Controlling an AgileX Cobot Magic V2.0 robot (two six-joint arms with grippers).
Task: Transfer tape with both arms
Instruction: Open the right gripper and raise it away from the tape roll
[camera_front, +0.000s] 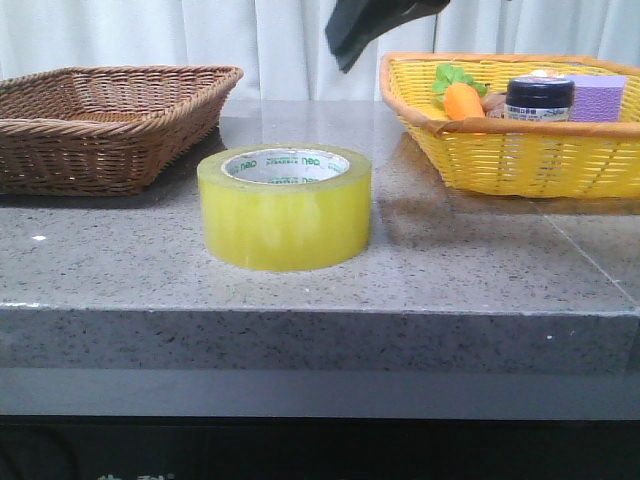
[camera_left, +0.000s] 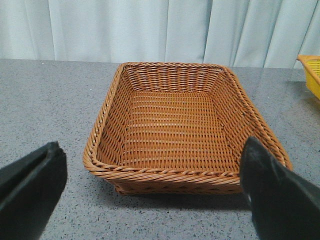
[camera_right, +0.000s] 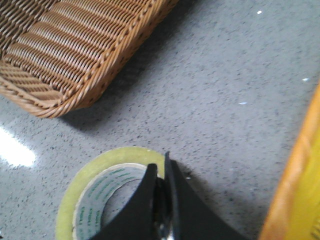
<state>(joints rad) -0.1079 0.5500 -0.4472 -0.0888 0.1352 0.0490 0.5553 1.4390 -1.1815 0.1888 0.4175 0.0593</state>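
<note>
The tape (camera_front: 285, 210), a wide yellow roll with a white core printed in green, lies flat on the grey stone table (camera_front: 300, 290) near the front middle. My right gripper (camera_front: 345, 45) hangs high above and behind it. In the right wrist view its two dark fingers are pressed together (camera_right: 160, 167), empty, over the far rim of the roll (camera_right: 85, 175). My left gripper (camera_left: 152, 145) is open wide and empty, its fingers (camera_left: 30, 190) pointing forward towards the brown basket (camera_left: 165, 175), well above the table. It is out of the front view.
The brown wicker basket (camera_front: 120, 75) stands empty at the back left. A yellow basket (camera_front: 500, 125) at the back right holds a carrot toy (camera_front: 462, 100), a dark-lidded jar (camera_front: 538, 98) and a purple block (camera_front: 597, 97). White curtains hang behind.
</note>
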